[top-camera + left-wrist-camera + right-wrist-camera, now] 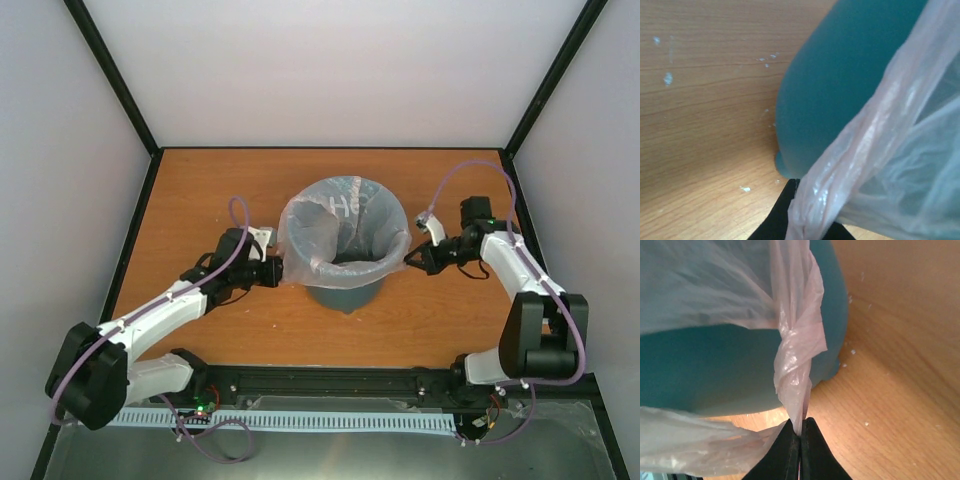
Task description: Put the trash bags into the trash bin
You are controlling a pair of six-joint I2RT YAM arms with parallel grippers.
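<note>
The teal trash bin (345,290) stands upright at the table's middle. The pale-pink translucent trash bag (335,225) lines it, draped over the rim with white lettering at the back. My left gripper (276,268) is shut on the bag's left edge beside the bin. My right gripper (412,260) is shut on the bag's right loop. In the left wrist view the bag (865,165) bunches into my gripper (800,227) in front of the bin (840,85). Seen from the right wrist, a twisted strip of bag (795,365) runs into my gripper (800,432) beside the bin (715,365).
The wooden table (200,190) is bounded by black frame posts and white walls. A black rail (330,385) with the arm bases runs along the near edge. Small white specks lie on the wood near the bin's base.
</note>
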